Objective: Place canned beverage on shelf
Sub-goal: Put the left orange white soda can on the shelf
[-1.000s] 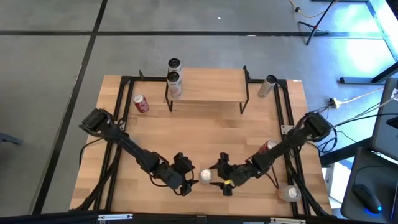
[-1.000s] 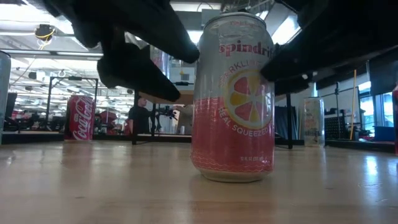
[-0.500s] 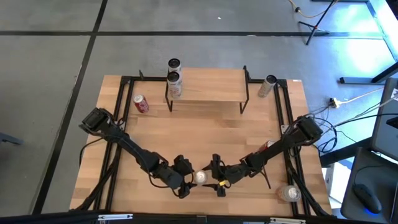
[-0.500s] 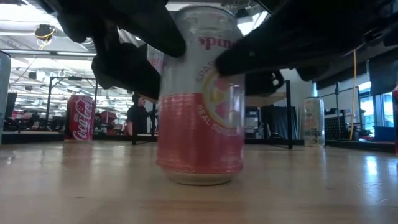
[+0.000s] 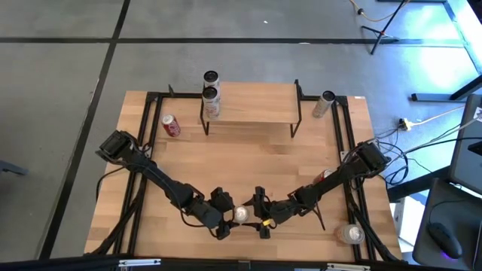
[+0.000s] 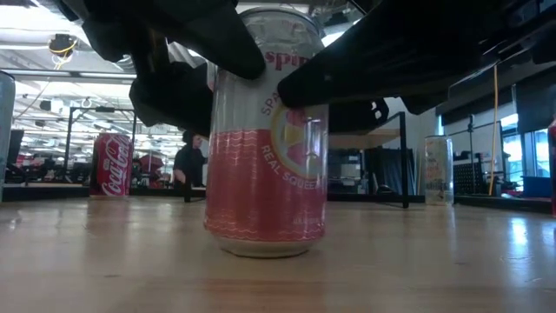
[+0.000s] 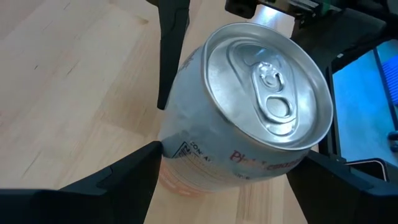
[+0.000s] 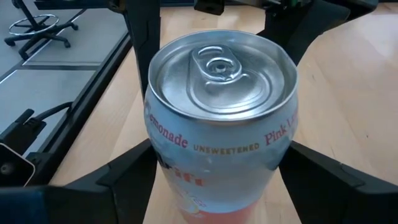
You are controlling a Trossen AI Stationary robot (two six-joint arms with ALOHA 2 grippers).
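High view: standing upright on the worktop (image 5: 248,165), at its front edge and well apart from the shelf (image 5: 252,102) at the far side, the canned beverage (image 5: 241,214). Crowding it from both sides at once: left pincer (image 5: 232,217) and right pincer (image 5: 251,217), both spread wide, neither visibly clamping yet.

Left wrist view: straddling the can, fingers (image 7: 124,177) lying close along its wall, one seemingly touching. Right wrist view: flanking it the same way, fingers (image 8: 124,174) hugging the upper half just under the rim.

Risking, judging from this:
- Colliding or tangling, with two sets of fingers sharing the space around one can and nearly meeting each other.
- Knocking the can over or skidding it sideways, if closing unevenly or if one arm is nudging while the other is closing; smooth, round aluminium probably sliding easily on the wood.
- Denting the thin wall by squeezing too hard, or slipping by gripping too high near the taper.
- Pulling in opposite directions if both are gripping and then lifting, likely twisting the can loose.
- Later, bumping the can already sitting on the shelf's left end (image 5: 211,95) while setting this one down, or clipping the shelf's edge by carrying too low.
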